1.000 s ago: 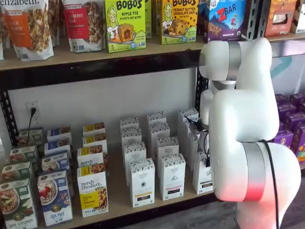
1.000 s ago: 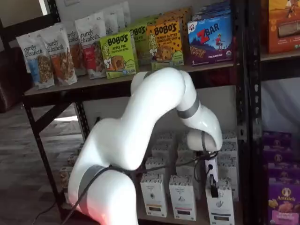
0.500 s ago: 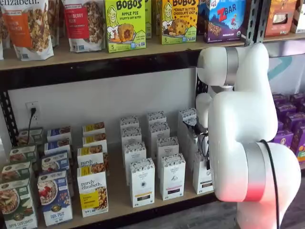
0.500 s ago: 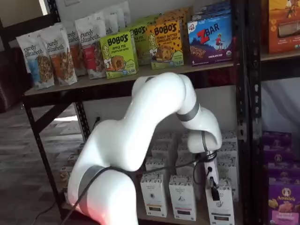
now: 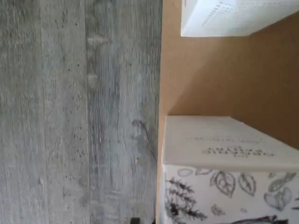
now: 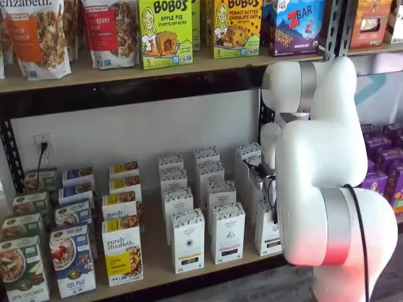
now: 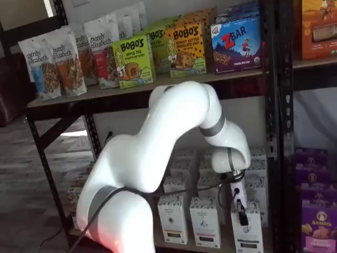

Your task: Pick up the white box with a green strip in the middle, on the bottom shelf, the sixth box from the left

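The white box (image 6: 268, 230) stands at the right end of the front row on the bottom shelf (image 6: 155, 255), a short dark strip on its front. In a shelf view it shows as the right front carton (image 7: 247, 235). My gripper (image 7: 241, 215) hangs right at this box's top; only a black finger and a cable show, side-on, so I cannot tell whether it is closed. In a shelf view the gripper (image 6: 274, 212) is mostly hidden by the white arm. The wrist view shows a white carton with a leaf-printed band (image 5: 224, 186) on the pale board (image 5: 215, 84).
Two similar white cartons (image 6: 187, 240) (image 6: 227, 232) stand left of the box, with more rows behind. Green, blue and Purely Elizabeth boxes (image 6: 122, 250) fill the left side. A black upright (image 7: 274, 126) stands just right of the gripper. Purple boxes (image 7: 316, 221) sit beyond it. Grey plank floor (image 5: 79, 112) lies below.
The arm has sunk a little, bringing the gripper slightly lower onto the top of the right front white carton. In the last half second it hardly moved.
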Controlling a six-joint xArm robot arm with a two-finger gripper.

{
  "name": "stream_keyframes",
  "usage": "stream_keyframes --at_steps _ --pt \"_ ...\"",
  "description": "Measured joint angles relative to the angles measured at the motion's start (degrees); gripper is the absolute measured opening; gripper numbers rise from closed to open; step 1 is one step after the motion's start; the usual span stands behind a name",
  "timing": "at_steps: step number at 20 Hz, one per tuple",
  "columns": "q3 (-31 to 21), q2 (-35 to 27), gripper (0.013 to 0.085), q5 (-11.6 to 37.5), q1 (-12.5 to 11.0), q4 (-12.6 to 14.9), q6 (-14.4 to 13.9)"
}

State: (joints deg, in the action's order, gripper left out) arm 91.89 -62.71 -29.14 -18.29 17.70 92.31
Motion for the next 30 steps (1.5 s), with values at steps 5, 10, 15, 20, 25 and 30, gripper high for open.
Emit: stream_keyframes --at_steps 5,10,15,20,25,30 --pt "-0.2 0.2 0.069 0.1 0.0 -0.9 0.9" --pt "-0.8 0.8 0.061 0.1 -0.1 -1.0 0.9" --pt "-2.8 1.8 0.057 1.8 -0.2 0.0 0.1" --pt "-7.2 4.0 0.057 5.3 -0.3 3.2 -3.0" --pt "-13.9 7.5 0.057 8.9 0.0 8.5 -8.5" --pt "-22.5 13.1 0.057 12.7 0.3 11.4 -12.0"
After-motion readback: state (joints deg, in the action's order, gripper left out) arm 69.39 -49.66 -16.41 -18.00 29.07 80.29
